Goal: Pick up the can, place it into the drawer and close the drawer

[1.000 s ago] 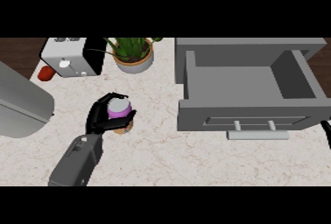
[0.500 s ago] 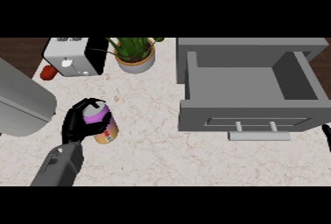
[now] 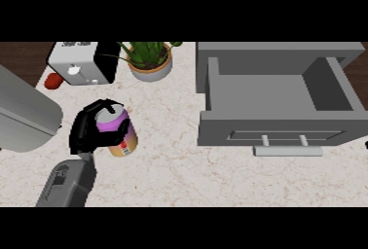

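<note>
Gripping the can [image 3: 120, 132]: left hand [image 3: 92, 130] has its black fingers [image 3: 106, 105] curled over the can's top and down its left side, thumb wrapped across the front. Can shows a silver lid, purple upper band, orange-tan lower part; it leans slightly, base toward the lower right. Can't tell whether the base touches the tabletop [image 3: 187, 175] or sits just above it. Grey left forearm [image 3: 68, 182] runs from the hand down to the lower-left edge of the view.

Right hand: only a dark sliver at the far right edge, level with the drawer handle; finger state cannot be told.

Can position: left half of the marbled tabletop, well apart from the drawer [image 3: 277, 95], which stands at the upper right. Drawer is pulled open, grey, interior visible with nothing in it. Drawer front faces the lower edge of the view, with a pale bar handle [image 3: 287, 151] sticking out on two short posts.

Other items, mostly along the far side:
- potted plant [image 3: 149, 61], green leaves in a light grey pot, just beyond the can and left of the drawer
- white toaster [image 3: 81, 63] left of the plant, close beside it
- small red object [image 3: 53, 81] by the toaster's lower left corner
- large grey rounded appliance body [image 3: 22, 116] at the left edge, near the hand
</note>
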You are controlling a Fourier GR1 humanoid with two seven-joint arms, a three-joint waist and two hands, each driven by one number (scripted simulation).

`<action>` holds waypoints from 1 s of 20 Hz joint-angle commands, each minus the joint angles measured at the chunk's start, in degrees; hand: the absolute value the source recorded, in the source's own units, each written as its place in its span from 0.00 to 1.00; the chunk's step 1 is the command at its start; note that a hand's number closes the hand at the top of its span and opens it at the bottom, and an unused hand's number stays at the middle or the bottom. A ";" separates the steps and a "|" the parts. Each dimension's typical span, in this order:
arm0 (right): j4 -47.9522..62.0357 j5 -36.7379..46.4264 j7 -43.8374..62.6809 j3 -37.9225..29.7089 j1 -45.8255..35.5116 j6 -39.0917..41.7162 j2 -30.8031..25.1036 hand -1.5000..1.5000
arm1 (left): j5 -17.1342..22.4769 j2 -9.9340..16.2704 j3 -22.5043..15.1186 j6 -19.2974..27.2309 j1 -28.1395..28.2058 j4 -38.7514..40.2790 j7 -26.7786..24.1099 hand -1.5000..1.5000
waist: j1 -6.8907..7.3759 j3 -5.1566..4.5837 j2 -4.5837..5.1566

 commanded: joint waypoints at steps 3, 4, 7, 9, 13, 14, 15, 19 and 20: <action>-0.64 1.06 0.20 1.81 -0.38 -1.28 0.57 0.00 | -4.73 -4.22 -7.17 6.78 -1.52 -13.82 9.60 1.00 | 0.12 0.02 -0.05; 1.20 0.04 -2.24 -0.60 0.14 0.24 0.24 0.00 | -5.49 -3.78 -6.50 6.93 -4.82 -9.67 8.38 1.00 | -0.34 0.00 0.08; -3.16 -0.08 -0.76 3.04 4.66 -1.31 0.54 0.00 | -5.09 -2.68 -6.55 6.65 -6.18 -14.56 12.90 1.00 | -0.40 -0.02 0.03; 0.17 1.20 0.71 0.22 -1.78 -1.17 -0.33 0.00 | -6.58 -4.13 -8.87 8.68 -7.59 -18.43 18.50 1.00 | -0.11 -0.01 0.06; -1.12 1.02 1.58 1.95 -1.70 -2.27 0.53 0.00 | -7.13 -5.39 -13.47 14.03 -16.39 -19.06 28.46 1.00 | -0.37 -0.01 0.05; -1.58 0.43 0.80 0.61 1.28 0.12 0.38 0.00 | -6.79 -5.40 -12.20 13.83 -19.36 -15.23 27.42 1.00 | -0.74 -0.02 0.12; -2.48 0.89 2.01 0.16 -1.22 -1.71 0.44 0.00 | -6.38 -5.41 -11.46 12.68 -19.29 -12.97 25.14 1.00 | -0.58 -0.03 0.16; 0.54 -0.79 0.68 -1.81 -2.07 -0.42 -0.72 0.00 | -8.61 -5.44 -18.66 20.68 -24.40 -15.40 30.78 1.00 | -0.67 -0.01 0.11; 0.72 -1.28 1.36 -1.81 -1.92 0.60 -1.63 0.00 | -7.43 -5.44 -14.69 18.50 -30.54 -10.16 30.54 1.00 | -1.01 -0.01 0.23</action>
